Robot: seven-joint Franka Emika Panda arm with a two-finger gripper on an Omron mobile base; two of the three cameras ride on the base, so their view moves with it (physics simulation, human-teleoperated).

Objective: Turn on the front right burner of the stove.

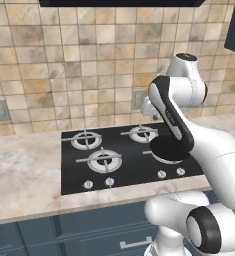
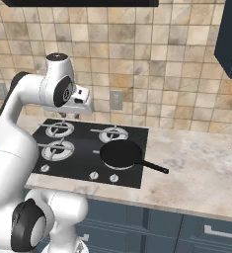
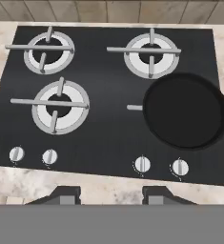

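The stove point(image 3: 108, 102) is a glossy black cooktop set in the counter, also seen as the stove point(image 1: 124, 160) and the stove point(image 2: 88, 144). The front right burner point(image 3: 134, 107) is mostly covered by a black frying pan point(image 3: 185, 110), with one prong and a sliver of ring showing. Below it sit the right pair of silver knobs point(image 3: 142, 164), the outer knob point(image 3: 180, 167) nearer the stove's edge. My gripper point(image 3: 112, 193) hangs open high above the stove's front edge, touching nothing; the gripper point(image 2: 70, 115) shows below the hand.
Three bare burners: front left point(image 3: 60, 106), back left point(image 3: 48, 51), back right point(image 3: 150, 56). The left knob pair point(image 3: 32, 155) sits at the front left. The pan's handle point(image 2: 154, 167) sticks out over the marble counter point(image 2: 196, 163). A tiled wall point(image 1: 89, 60) stands behind.
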